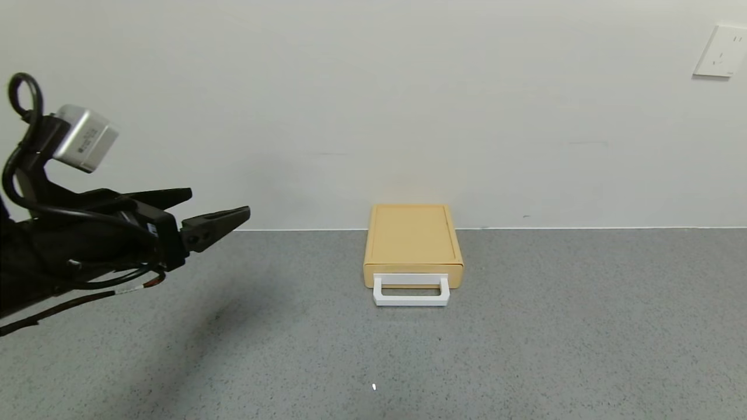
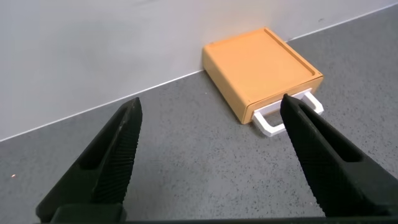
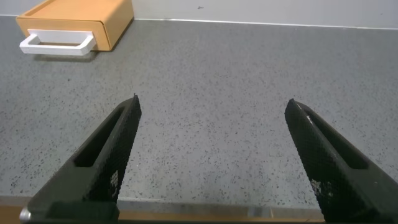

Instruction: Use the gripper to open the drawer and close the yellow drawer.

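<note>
The mustard-yellow drawer box (image 1: pixel 413 238) stands on the grey table against the back wall, its drawer shut and its white loop handle (image 1: pixel 411 290) facing me. It also shows in the left wrist view (image 2: pixel 261 65) and the right wrist view (image 3: pixel 81 22). My left gripper (image 1: pixel 219 209) is open and empty, held above the table well to the left of the drawer box; in its own view (image 2: pixel 208 109) the handle (image 2: pixel 287 115) lies past one fingertip. My right gripper (image 3: pixel 211 106) is open and empty over the table's near edge, out of the head view.
The grey speckled table (image 1: pixel 583 326) runs to a white wall (image 1: pixel 408 105). A white wall socket (image 1: pixel 721 52) sits at the upper right. The table's front edge (image 3: pixel 205 211) shows under the right gripper.
</note>
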You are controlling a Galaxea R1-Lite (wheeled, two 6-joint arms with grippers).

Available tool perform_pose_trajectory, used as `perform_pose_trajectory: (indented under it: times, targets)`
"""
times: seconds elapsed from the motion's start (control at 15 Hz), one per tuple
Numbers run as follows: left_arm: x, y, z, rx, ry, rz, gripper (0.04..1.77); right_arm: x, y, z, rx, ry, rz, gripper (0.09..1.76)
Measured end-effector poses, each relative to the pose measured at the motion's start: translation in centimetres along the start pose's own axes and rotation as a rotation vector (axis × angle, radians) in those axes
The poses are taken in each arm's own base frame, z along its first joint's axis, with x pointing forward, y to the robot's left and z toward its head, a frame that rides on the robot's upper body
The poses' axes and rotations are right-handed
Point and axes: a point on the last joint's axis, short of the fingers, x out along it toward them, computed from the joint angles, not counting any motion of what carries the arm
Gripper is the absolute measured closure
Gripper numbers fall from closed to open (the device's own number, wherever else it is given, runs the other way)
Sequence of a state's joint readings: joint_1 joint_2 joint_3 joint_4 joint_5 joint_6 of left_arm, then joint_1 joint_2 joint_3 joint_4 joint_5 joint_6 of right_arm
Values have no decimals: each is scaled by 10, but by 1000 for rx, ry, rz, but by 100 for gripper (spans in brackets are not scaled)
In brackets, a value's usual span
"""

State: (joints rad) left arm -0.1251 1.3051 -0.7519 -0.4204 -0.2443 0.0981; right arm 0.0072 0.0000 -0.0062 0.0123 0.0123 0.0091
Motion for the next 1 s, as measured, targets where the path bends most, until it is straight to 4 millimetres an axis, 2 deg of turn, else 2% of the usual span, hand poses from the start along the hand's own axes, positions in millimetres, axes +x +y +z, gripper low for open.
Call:
perform_pose_trajectory:
  times: [0.27, 0.6, 1.0]
  targets:
    - [-42, -4, -4, 5, -46, 46, 15, 0, 0, 0, -1, 0, 1, 15]
    - [-92, -13, -21, 15, -103, 129, 13, 0, 0, 0, -2, 0, 1, 15]
    - [-142, -31, -41, 3, -132, 195, 11, 0, 0, 0, 0, 0, 1, 15]
